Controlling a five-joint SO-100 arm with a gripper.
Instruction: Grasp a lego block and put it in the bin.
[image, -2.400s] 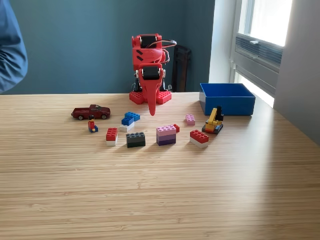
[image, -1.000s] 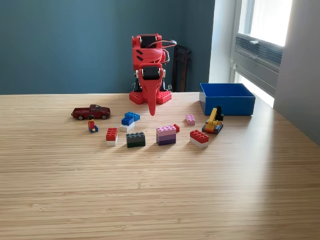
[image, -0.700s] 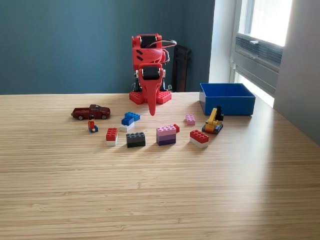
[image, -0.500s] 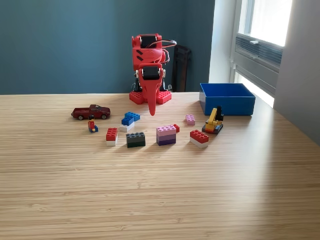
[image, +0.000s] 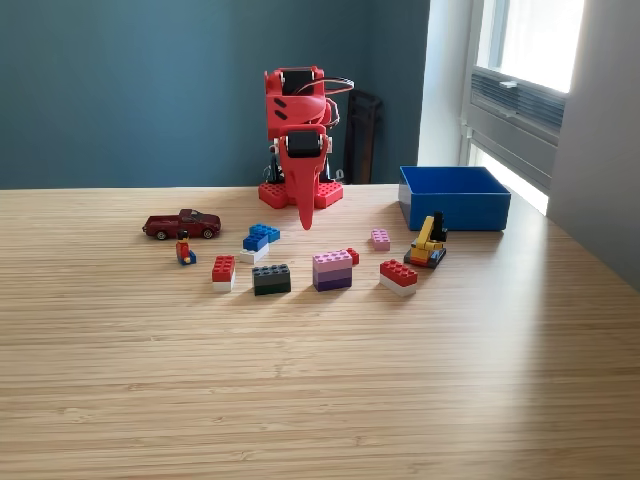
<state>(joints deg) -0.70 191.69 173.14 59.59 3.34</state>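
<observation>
Bin (image: 455, 197) stood at the exterior view's right on the wooden table (image: 320, 380), well apart from the folded red arm (image: 300, 110). Gripper (image: 305, 222) pointed down, closed and empty. Scattered blocks, including a black one (image: 271, 278), lay nearby, beside a toy car (image: 181, 224).

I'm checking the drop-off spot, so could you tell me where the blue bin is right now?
In the exterior view, the bin sits on the table's far right, near the window, just behind the yellow toy vehicle and right of the arm's red base.
</observation>
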